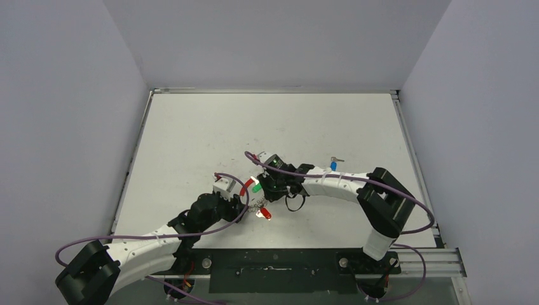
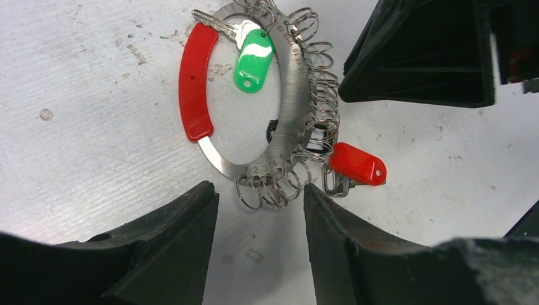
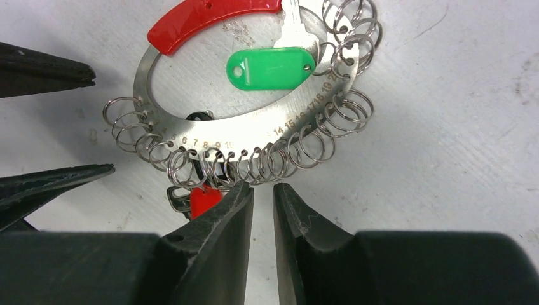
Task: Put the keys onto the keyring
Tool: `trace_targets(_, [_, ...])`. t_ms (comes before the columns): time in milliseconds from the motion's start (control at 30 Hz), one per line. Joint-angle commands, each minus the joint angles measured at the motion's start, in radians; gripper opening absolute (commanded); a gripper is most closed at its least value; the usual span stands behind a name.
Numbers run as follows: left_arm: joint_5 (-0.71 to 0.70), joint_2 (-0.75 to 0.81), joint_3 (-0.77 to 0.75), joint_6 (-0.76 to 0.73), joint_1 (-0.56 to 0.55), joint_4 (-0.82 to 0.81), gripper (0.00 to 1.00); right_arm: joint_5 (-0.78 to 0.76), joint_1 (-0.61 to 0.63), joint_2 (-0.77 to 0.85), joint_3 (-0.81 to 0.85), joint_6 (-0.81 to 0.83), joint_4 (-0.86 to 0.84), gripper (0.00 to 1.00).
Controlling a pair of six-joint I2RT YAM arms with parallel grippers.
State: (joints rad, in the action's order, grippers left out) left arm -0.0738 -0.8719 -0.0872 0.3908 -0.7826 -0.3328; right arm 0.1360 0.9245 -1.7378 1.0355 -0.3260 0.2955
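From where I stand I count three keys, one keyring and two grippers on the white table (image 1: 254,127).

The keyring (image 2: 292,95) lies flat near the middle of the table, between the two grippers. It is a broad, thin steel band bent into an oval, with small numbers stamped along it. A red curved section (image 2: 195,82) closes one side. Small wire loops (image 2: 321,95) hang in a crowded row along the band's outer edge, too tangled to count surely.

The green key (image 2: 254,60) rests with its plastic head inside the oval and its blade crossing the band. I cannot tell whether it is hooked on. The red key (image 2: 357,164) lies outside the band, touching the loops. The blue key (image 1: 333,165) sits well apart from the ring, on the table just beyond the right arm's forearm.

Only the overhead view shows that blue key; neither wrist camera catches it. The left wrist view shows the red key whole, while the right wrist view shows only a scrap of it beside a finger. The stamped numbers read more plainly in the right wrist view.

The left gripper (image 2: 259,194) stands with its jaws wide apart and holds nothing, its tips just short of the loops. The right gripper (image 3: 262,190) has its jaws drawn to a narrow slit with bare table showing through. Its tips are at the loops on the opposite side.
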Motion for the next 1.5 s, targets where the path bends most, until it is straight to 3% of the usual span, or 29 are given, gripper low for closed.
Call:
trace_targets(0, [0.006, 0.005, -0.034, 0.017, 0.007, -0.027, 0.5, -0.051, 0.005, 0.108, -0.015, 0.001, -0.025, 0.23])
trace_targets(200, [0.008, 0.006, -0.034, 0.02, 0.008, -0.027, 0.5, -0.052, 0.008, 0.149, -0.045, 0.066, -0.063, 0.3])
trace_targets(367, [0.008, 0.008, -0.034, 0.016, 0.007, -0.027, 0.5, -0.025, 0.007, 0.196, -0.124, 0.221, -0.158, 0.35])
trace_targets(567, [0.006, 0.011, -0.031, 0.013, 0.007, -0.027, 0.5, 0.133, 0.006, 0.283, -0.286, 0.453, -0.392, 0.38])
trace_targets(733, [0.008, 0.013, -0.028, 0.013, 0.008, -0.028, 0.5, 0.282, -0.008, 0.253, -0.298, 0.547, -0.425, 0.39])
trace_targets(1033, [0.01, 0.023, -0.027, 0.01, 0.008, -0.029, 0.5, 0.159, -0.009, 0.215, -0.361, 0.607, -0.602, 0.31])
trace_targets(1467, [0.008, 0.022, -0.027, 0.004, 0.008, -0.028, 0.5, 0.117, -0.01, 0.106, -0.321, 0.7, -0.579, 0.27])
